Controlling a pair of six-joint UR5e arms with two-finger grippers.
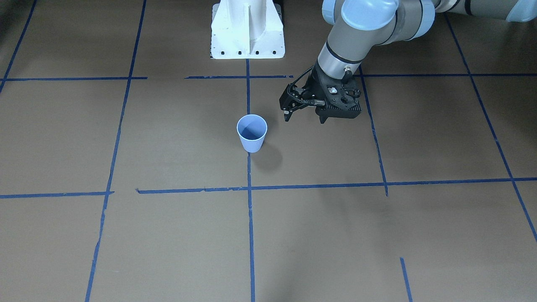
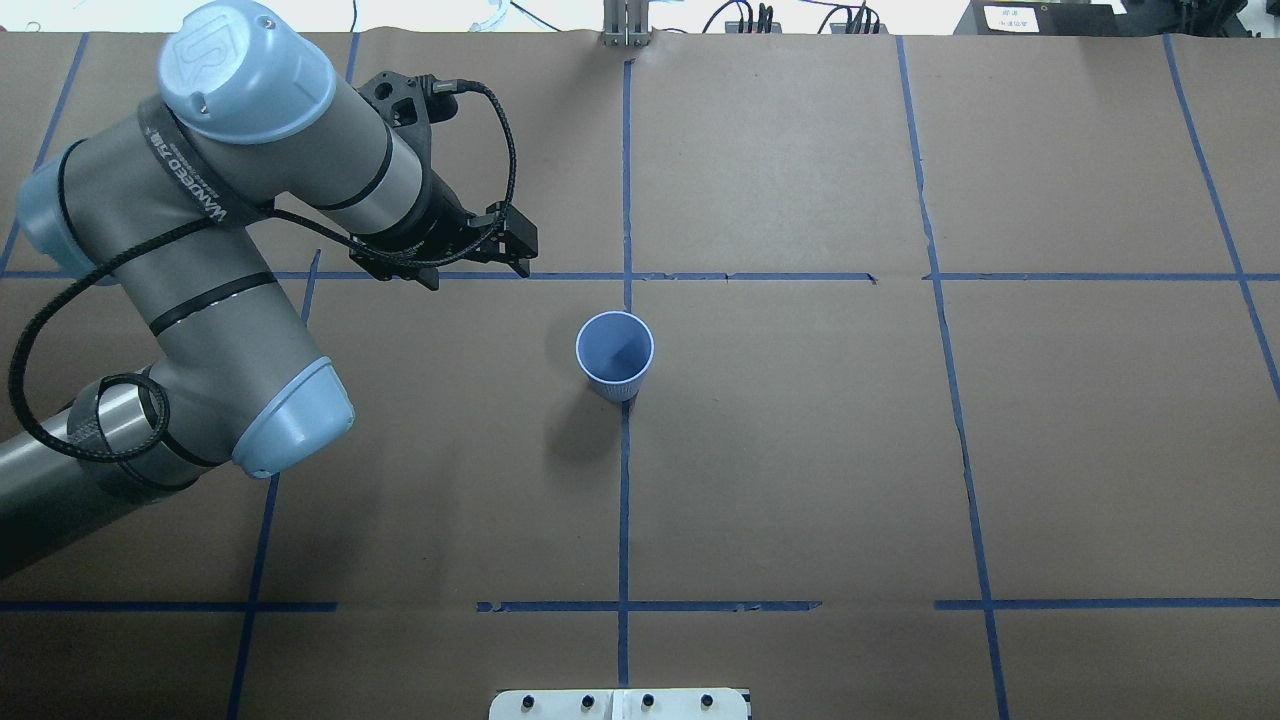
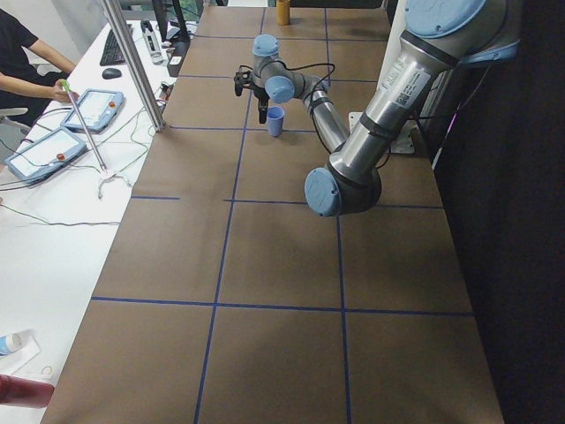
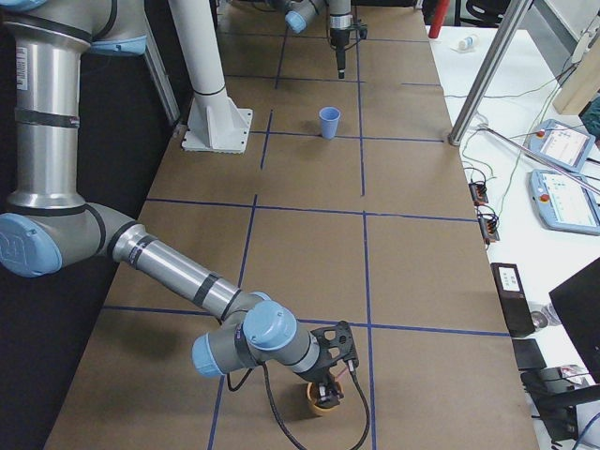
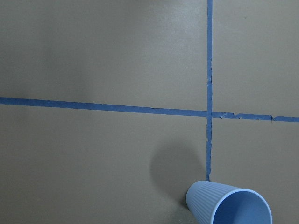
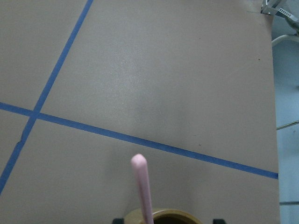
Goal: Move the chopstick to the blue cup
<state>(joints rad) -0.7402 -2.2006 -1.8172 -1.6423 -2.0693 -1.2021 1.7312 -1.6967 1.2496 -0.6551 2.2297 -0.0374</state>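
Note:
The blue cup (image 1: pixel 251 134) stands upright and empty at the table's middle, also in the overhead view (image 2: pixel 615 358) and the left wrist view (image 5: pixel 229 207). My left gripper (image 1: pixel 304 119) hangs open and empty above the table, a hand's width from the cup on my left. A pale pink chopstick (image 6: pixel 142 191) stands in a mustard-yellow cup (image 4: pixel 323 403) at the table's far right end. My right gripper (image 4: pixel 330 380) is just above that cup. In the right wrist view its tips show apart on either side of the stick, not touching it.
The white robot pedestal (image 1: pixel 247 33) stands at the table's edge behind the blue cup. Blue tape lines (image 2: pixel 625 500) cross the brown table cover. A side table with tablets (image 4: pixel 562 187), cables and a metal pole (image 4: pixel 487 75) lies beyond the far edge.

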